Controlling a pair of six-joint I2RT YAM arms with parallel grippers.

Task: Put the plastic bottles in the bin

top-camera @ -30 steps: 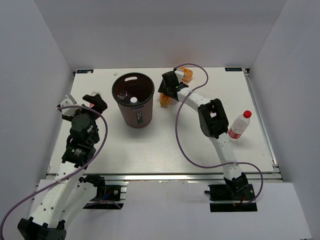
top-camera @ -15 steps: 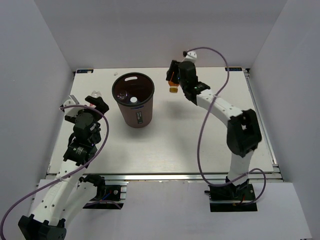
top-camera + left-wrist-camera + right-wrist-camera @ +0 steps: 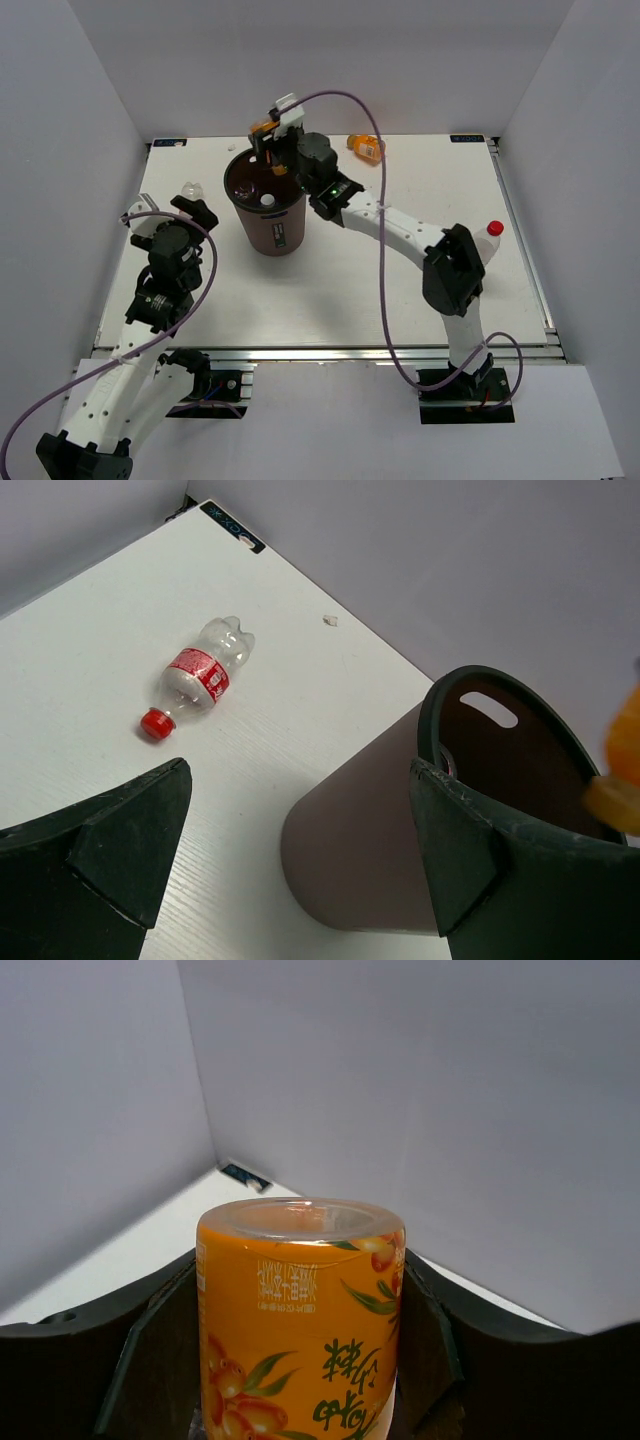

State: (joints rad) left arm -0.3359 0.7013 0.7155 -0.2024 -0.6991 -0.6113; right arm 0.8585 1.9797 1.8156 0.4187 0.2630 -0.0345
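Note:
The maroon bin (image 3: 268, 222) stands at the back left and holds bottles. My right gripper (image 3: 274, 138) is shut on an orange bottle (image 3: 262, 128) and holds it above the bin's far rim. In the right wrist view the orange bottle (image 3: 300, 1320) fills the space between the fingers (image 3: 150, 1360). A second orange bottle (image 3: 367, 146) lies at the back edge. A red-capped clear bottle (image 3: 492, 231) lies at the right, partly behind the right arm. My left gripper (image 3: 192, 212) is open and empty, left of the bin (image 3: 370, 840). A red-labelled clear bottle (image 3: 198, 675) lies beyond it.
White walls close in the table (image 3: 330, 290) on the left, back and right. The right arm and its purple cable (image 3: 385, 260) stretch across the middle of the table towards the bin. The held orange bottle shows at the right edge of the left wrist view (image 3: 622, 760).
My right gripper has lifted an orange bottle from the back middle and carried it left to above the bin. The left arm has barely moved.

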